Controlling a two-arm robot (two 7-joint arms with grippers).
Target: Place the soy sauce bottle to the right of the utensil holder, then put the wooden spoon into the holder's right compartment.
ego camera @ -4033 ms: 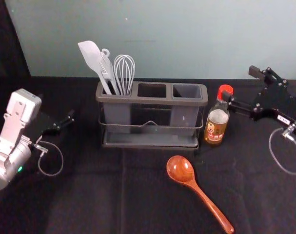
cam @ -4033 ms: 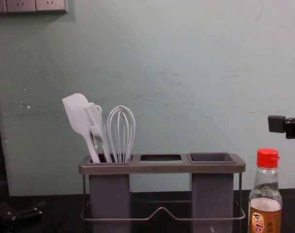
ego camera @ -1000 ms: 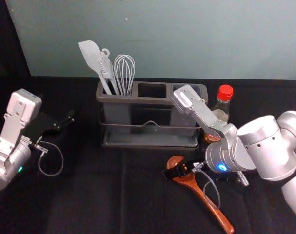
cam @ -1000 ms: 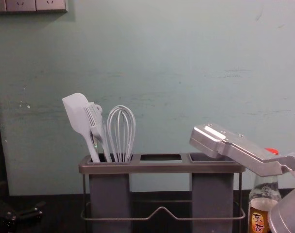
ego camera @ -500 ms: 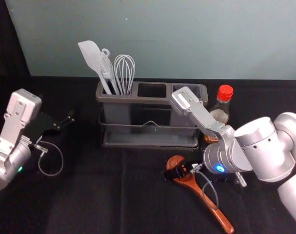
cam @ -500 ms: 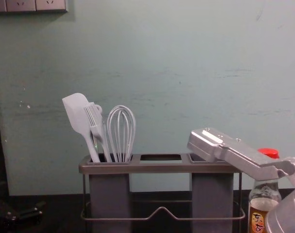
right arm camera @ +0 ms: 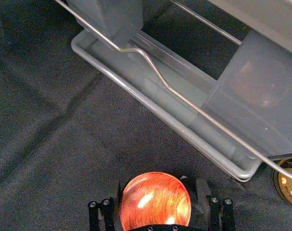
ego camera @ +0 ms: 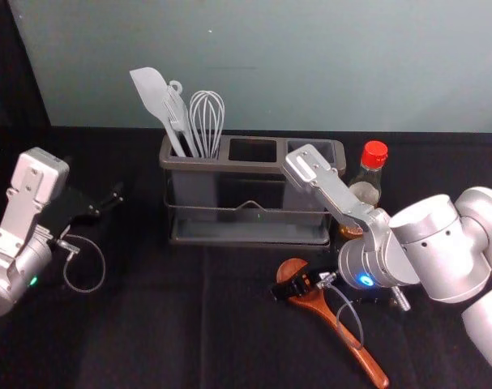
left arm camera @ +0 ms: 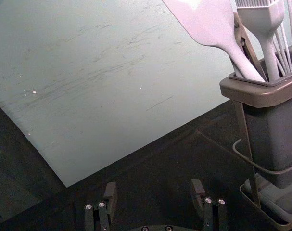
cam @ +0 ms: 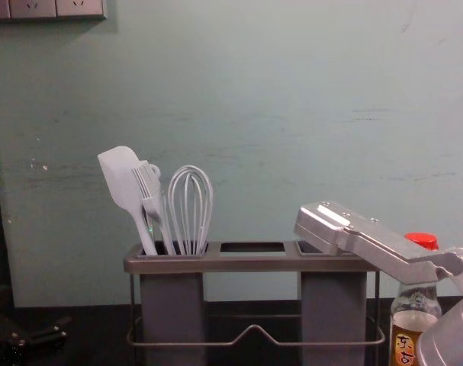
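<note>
Spoon (ego camera: pixel 370 369) lies on the worktop, near side of the utensil holder (ego camera: pixel 250 168). Right gripper (right arm camera: pixel 158 186) has come down from beside the soy sauce bottle (ego camera: pixel 367 182), fingers wide about the bowl; bottle stands right of holder, so spoon pickup seems next. Left gripper (left arm camera: pixel 154 185) parked left, fingers wide. Right arm (ego camera: pixel 432 243) partly hides bottle; bowl contact unclear.
</note>
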